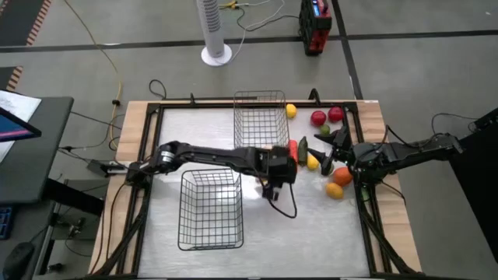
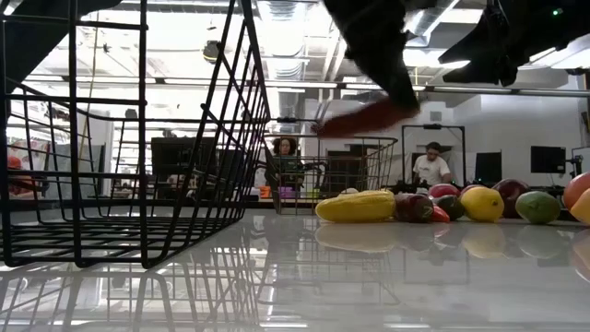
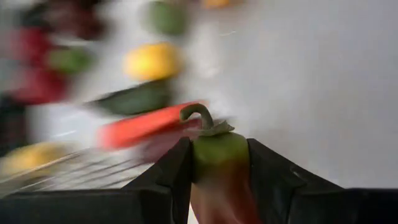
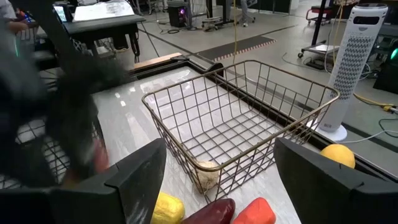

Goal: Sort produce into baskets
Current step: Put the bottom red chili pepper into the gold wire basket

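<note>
My left gripper (image 1: 278, 167) is over the table's middle, between the two baskets, shut on a red pepper (image 3: 217, 171) with a green stem end. The pepper shows lifted above the table in the low view (image 2: 369, 118). A bronze wire basket (image 1: 261, 117) stands at the far middle, with a whitish garlic (image 4: 205, 176) on its floor. A black wire basket (image 1: 210, 210) stands near left. My right gripper (image 1: 331, 153) is open and empty over the loose produce (image 1: 313, 161) at the right, and it faces the bronze basket (image 4: 242, 124). My left gripper pinches the red pepper between its two fingers (image 3: 171, 168) at the green stem end (image 3: 214, 149). The curled stem (image 3: 199, 115) sticks out past the fingertips. The pepper is lifted clear of the table.
Loose produce lies right of the bronze basket: a lemon (image 1: 291, 110), two red apples (image 1: 318, 118), a red pepper (image 1: 292, 148), a dark green piece (image 1: 303, 152), oranges (image 1: 341, 177). A raised frame (image 1: 366, 132) edges the table. People sit in the room behind (image 2: 430, 164).
</note>
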